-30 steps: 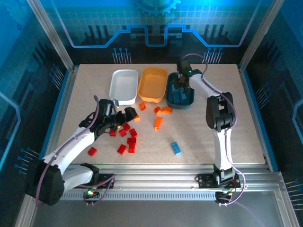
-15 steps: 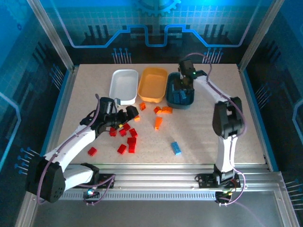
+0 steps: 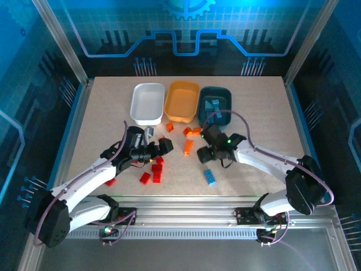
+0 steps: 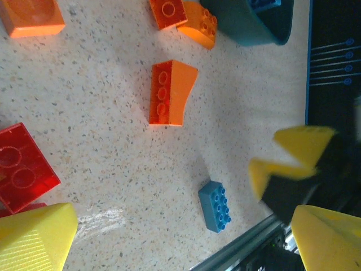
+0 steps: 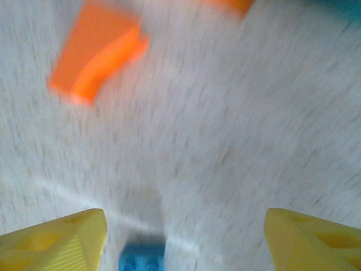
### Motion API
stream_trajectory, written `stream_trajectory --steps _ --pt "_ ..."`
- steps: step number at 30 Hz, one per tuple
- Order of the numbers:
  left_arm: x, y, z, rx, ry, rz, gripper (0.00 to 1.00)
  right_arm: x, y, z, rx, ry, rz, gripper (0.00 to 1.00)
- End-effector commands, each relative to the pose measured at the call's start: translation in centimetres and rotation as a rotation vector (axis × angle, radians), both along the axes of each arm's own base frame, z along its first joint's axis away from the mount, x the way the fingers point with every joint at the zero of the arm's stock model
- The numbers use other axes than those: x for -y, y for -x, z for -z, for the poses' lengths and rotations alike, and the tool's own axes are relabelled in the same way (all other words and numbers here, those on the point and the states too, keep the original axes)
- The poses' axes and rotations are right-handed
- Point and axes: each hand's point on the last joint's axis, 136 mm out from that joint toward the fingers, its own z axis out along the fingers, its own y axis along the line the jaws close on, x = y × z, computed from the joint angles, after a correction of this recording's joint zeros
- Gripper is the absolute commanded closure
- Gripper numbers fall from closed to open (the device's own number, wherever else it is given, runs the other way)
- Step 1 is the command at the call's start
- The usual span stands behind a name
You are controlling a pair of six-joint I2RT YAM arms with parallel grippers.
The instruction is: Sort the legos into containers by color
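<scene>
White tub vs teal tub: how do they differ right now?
The white tub is empty; the teal tub holds blue bricks. The white tub sits left of the orange tub, the teal tub right of it. Both are shallow, rounded-rectangle and upright.

Probably a robotics lab cell (blue circuit-print walls (image 3: 186, 34), aluminium frame rails (image 3: 197, 204)).
</scene>
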Motion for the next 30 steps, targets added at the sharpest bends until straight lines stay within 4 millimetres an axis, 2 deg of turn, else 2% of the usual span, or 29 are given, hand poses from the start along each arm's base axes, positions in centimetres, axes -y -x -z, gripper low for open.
stream_trajectory --steps 1,4,8,12,16,19,24,25,27,30 --pt "0.0 0.0 0.2 0.011 0.014 -0.023 0.01 0.0 5.0 2.2 -0.134 0.016 -0.028 0.24" --pt "-0.2 0.1 0.1 0.018 0.02 -0.03 0.01 0.4 6.9 4.2 -0.19 0.054 -0.021 0.25" --pt "-0.3 0.4 0.1 0.018 0.018 -0.031 0.01 0.7 7.9 5.9 -0.227 0.081 -0.017 0.3" --pt "-0.6 0.5 0.1 0.019 0.005 -0.033 0.01 0.8 7.9 7.1 -0.237 0.111 -0.014 0.44" --pt "-0.9 0.5 -0.1 0.022 -0.018 -0.037 0.01 1.0 6.8 6.6 -0.186 0.138 -0.012 0.62" --pt "-1.4 0.2 -0.4 0.031 -0.051 -0.054 0.01 1.0 5.4 5.0 -0.121 0.153 -0.007 0.69" --pt "-2.8 -0.4 -1.1 0.045 -0.119 -0.103 0.01 1.5 1.8 1.2 -0.009 0.107 0.03 0.71" --pt "-3.0 -0.5 -1.2 0.044 -0.128 -0.111 0.01 1.3 0.1 -0.6 0.031 0.07 0.053 0.71" --pt "-3.6 -0.9 -1.3 0.04 -0.141 -0.131 0.01 1.7 -2.5 -2.7 0.087 0.034 0.085 0.71" --pt "-4.7 -1.3 -1.4 0.024 -0.153 -0.165 0.01 2.4 -6.2 -4.9 0.144 -0.027 0.139 0.71"
